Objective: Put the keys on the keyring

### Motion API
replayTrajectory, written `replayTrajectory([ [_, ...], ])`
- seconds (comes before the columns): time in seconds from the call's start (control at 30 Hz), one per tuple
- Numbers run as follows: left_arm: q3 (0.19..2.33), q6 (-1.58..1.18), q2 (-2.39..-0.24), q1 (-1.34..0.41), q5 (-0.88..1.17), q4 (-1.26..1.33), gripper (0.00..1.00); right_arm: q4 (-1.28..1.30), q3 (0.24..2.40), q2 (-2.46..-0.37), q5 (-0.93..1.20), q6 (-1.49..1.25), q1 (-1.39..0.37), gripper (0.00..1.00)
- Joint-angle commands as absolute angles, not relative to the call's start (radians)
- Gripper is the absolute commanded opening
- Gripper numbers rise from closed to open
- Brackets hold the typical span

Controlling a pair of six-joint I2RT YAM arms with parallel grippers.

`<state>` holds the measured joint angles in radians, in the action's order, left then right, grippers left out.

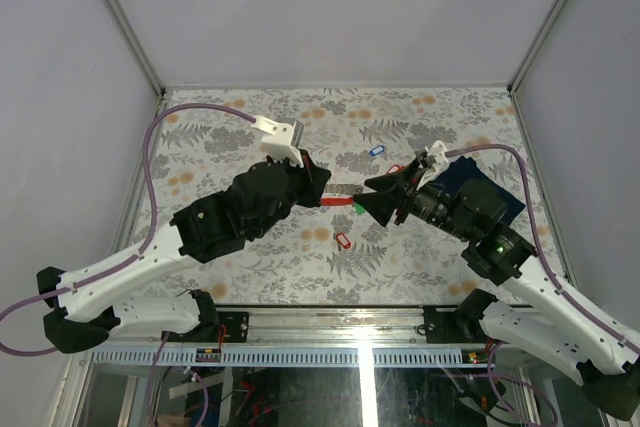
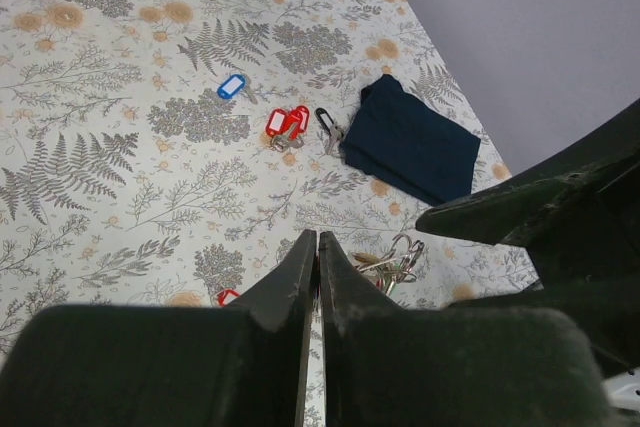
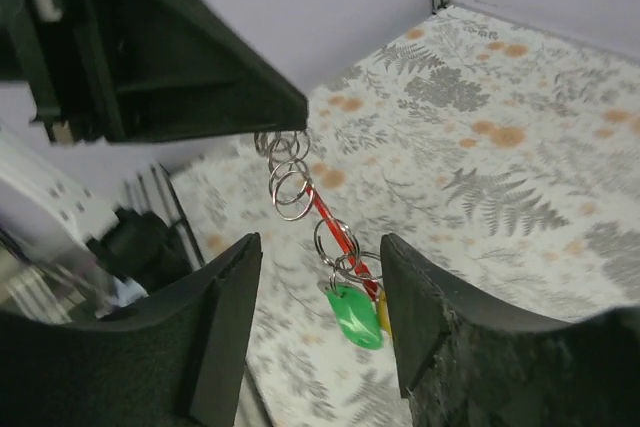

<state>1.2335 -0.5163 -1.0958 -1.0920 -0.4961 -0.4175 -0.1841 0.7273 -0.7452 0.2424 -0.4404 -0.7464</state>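
The keyring [image 1: 337, 201] sits between my left gripper [image 1: 322, 187] and right gripper [image 1: 362, 197].
On the floral table [image 1: 230, 137], a blue-tagged key [image 1: 376, 150] lies beyond it and a red-tagged key [image 1: 342, 240] nearer me. The navy cloth [image 1: 475, 169] is off to my right.

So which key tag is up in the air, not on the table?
The green tag: it dangles from the rings the left gripper holds, while the blue tag and red tags lie on the table.

Soft, even light covered the bench [image 1: 200, 157] with faint shadows, the left gripper [image 2: 317, 239] loomed black and detailless at six o'clock, and the right wrist view blurred at nine o'clock.
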Motion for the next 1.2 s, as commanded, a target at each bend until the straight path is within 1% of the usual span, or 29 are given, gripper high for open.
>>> replayTrajectory([
  [0.0, 1.284, -0.478, -1.086, -1.087, -0.471, -0.349, 0.00, 0.049, 0.876, -0.758, 0.425, 0.016, -0.753, 0.60],
  [0.1, 1.291, -0.454, -1.089, -1.087, -0.441, -0.353, 0.00, 0.113, 0.890, -0.757, 0.464, 0.162, -0.753, 0.65],
  [0.2, 1.297, -0.440, -1.096, -1.087, -0.420, -0.359, 0.00, 0.115, 0.892, -0.759, 0.492, 0.231, -0.753, 0.68],
  [0.43, 1.314, -0.423, -1.111, -1.087, -0.378, -0.366, 0.00, 0.148, 0.944, -0.867, 0.555, 0.271, -0.753, 0.72],
  [0.6, 1.322, -0.418, -1.126, -1.087, -0.359, -0.377, 0.00, 0.100, 0.942, -0.903, 0.563, 0.255, -0.753, 0.72],
  [0.67, 1.321, -0.420, -1.127, -1.086, -0.353, -0.377, 0.00, 0.077, 0.936, -0.908, 0.569, 0.242, -0.752, 0.70],
  [0.7, 1.322, -0.419, -1.130, -1.086, -0.352, -0.377, 0.00, 0.064, 0.935, -0.912, 0.574, 0.236, -0.752, 0.68],
  [0.77, 1.322, -0.419, -1.133, -1.087, -0.352, -0.377, 0.00, 0.057, 0.935, -0.920, 0.592, 0.227, -0.753, 0.61],
  [0.97, 1.328, -0.411, -1.138, -1.087, -0.344, -0.379, 0.00, 0.051, 0.935, -0.951, 0.609, 0.207, -0.753, 0.35],
  [1.07, 1.333, -0.404, -1.142, -1.088, -0.339, -0.380, 0.00, 0.034, 0.928, -0.950, 0.608, 0.195, -0.752, 0.26],
  [1.17, 1.336, -0.400, -1.144, -1.087, -0.336, -0.380, 0.00, 0.006, 0.914, -0.944, 0.591, 0.174, -0.753, 0.13],
])
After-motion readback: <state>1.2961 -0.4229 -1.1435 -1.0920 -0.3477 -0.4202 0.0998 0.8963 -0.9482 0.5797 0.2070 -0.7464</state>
